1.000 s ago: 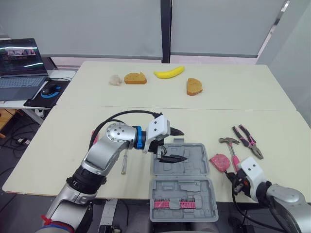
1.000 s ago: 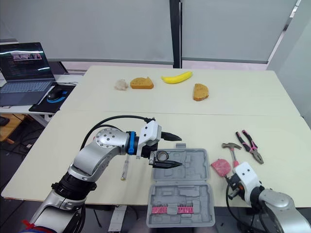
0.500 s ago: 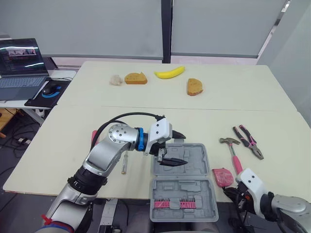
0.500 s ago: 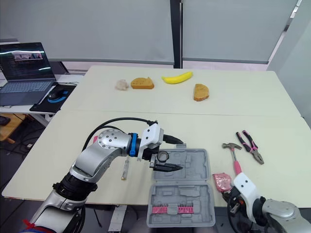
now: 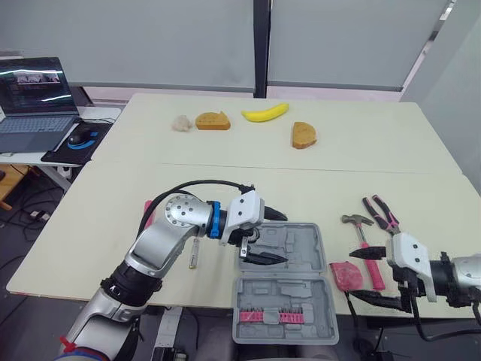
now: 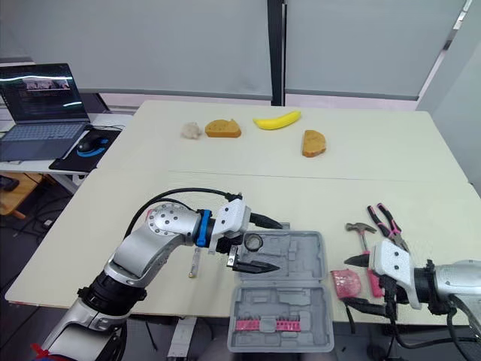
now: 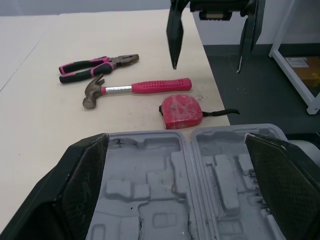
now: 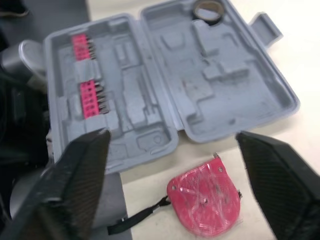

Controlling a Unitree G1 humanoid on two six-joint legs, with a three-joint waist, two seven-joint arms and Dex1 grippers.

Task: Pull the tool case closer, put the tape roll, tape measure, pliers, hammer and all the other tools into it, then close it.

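The grey tool case lies open at the table's front edge, its near half holding pink bits. A tape roll sits in the far half's left corner. My left gripper hovers open over that half. The pink tape measure lies right of the case at the table edge, its strap hanging off. My right gripper is open just to its right, fingers pointing at it and empty. The pink-handled hammer and pliers lie farther right. A small screwdriver lies left of the case.
At the far side of the table lie a banana, two pieces of bread and a white clump. A laptop stands on a side desk to the left. The table's front edge runs close under the case.
My right gripper has opened and come up from low over the table beside the tape measure, which slid toward the front edge. The left gripper has barely moved.
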